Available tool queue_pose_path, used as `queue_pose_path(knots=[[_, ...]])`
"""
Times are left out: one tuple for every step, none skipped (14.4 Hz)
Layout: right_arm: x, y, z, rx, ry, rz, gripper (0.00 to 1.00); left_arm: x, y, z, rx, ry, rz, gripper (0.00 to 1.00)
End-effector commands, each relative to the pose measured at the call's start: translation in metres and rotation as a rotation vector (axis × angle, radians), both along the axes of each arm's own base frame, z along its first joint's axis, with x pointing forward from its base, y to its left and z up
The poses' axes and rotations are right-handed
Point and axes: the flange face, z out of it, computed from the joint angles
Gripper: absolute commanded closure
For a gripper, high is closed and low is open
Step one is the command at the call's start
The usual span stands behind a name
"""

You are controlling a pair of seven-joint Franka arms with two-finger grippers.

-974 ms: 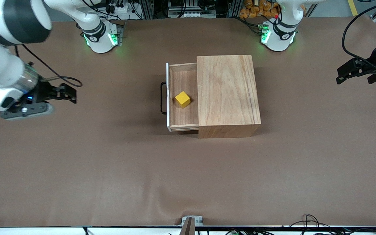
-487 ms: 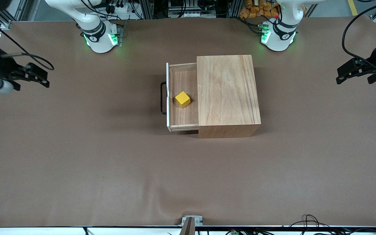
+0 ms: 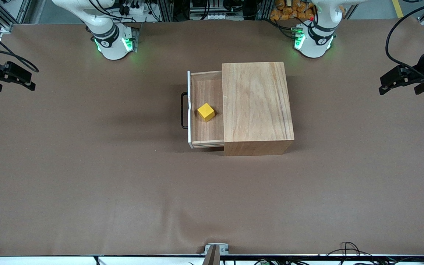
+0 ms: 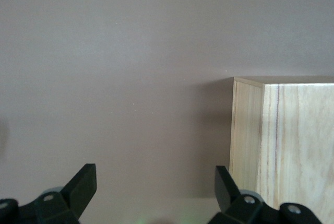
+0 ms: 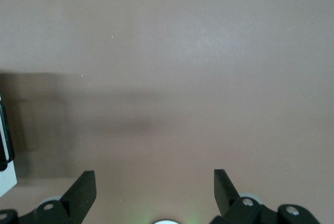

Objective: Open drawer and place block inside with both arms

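Note:
The drawer [image 3: 207,133] stands pulled out of the wooden cabinet [image 3: 257,106] toward the right arm's end, its black wire handle [image 3: 183,110] in front. The yellow block [image 3: 206,112] lies inside the drawer on its wood floor. My right gripper [image 3: 31,82] hangs open and empty over the table edge at the right arm's end, well away from the drawer; its wrist view has the open right gripper [image 5: 155,187] over bare mat. My left gripper [image 3: 381,85] waits open at the left arm's end. In its wrist view the open left gripper [image 4: 155,187] faces the cabinet's [image 4: 284,145] closed end.
Brown mat [image 3: 123,191] covers the whole table. The two green-lit arm bases [image 3: 112,42] [image 3: 313,40] stand along the edge farthest from the front camera. Cables trail by the left arm [image 3: 399,33] and at the near edge [image 3: 348,250].
The right arm has drawn back from over the mat to the table's edge at its own end, gripper still open. The left arm, drawer and block have not moved.

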Motion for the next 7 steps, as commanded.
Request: queue_pose_path(knots=[[-0.0086, -0.0042, 0.013, -0.007, 0.002, -0.006, 0.0, -0.0002, 0.0005, 0.0044, 0.003, 0.003, -0.022, 0.0], [-0.0086, -0.0035, 0.013, -0.007, 0.002, -0.005, 0.0, -0.0002, 0.0005, 0.0044, 0.003, 0.003, -0.022, 0.0], [-0.0088, -0.0033, 0.0122, -0.006, 0.005, -0.008, 0.0, -0.0002, 0.0005, 0.0044, 0.003, 0.003, -0.022, 0.0], [-0.0103, -0.004, 0.0134, -0.006, 0.006, -0.009, 0.0, 0.0003, 0.0005, 0.0036, 0.002, 0.005, -0.022, 0.0], [-0.0112, -0.0032, 0.0128, -0.006, 0.014, -0.008, 0.0, -0.0002, 0.0005, 0.0044, 0.003, 0.003, -0.022, 0.0], [-0.0112, -0.004, 0.0128, -0.006, 0.014, -0.009, 0.0, -0.0002, 0.0005, 0.0044, 0.003, 0.003, -0.022, 0.0], [-0.0116, -0.0056, 0.0125, -0.006, 0.017, -0.012, 0.0, -0.0002, 0.0005, 0.0044, 0.003, 0.003, -0.022, 0.0]])
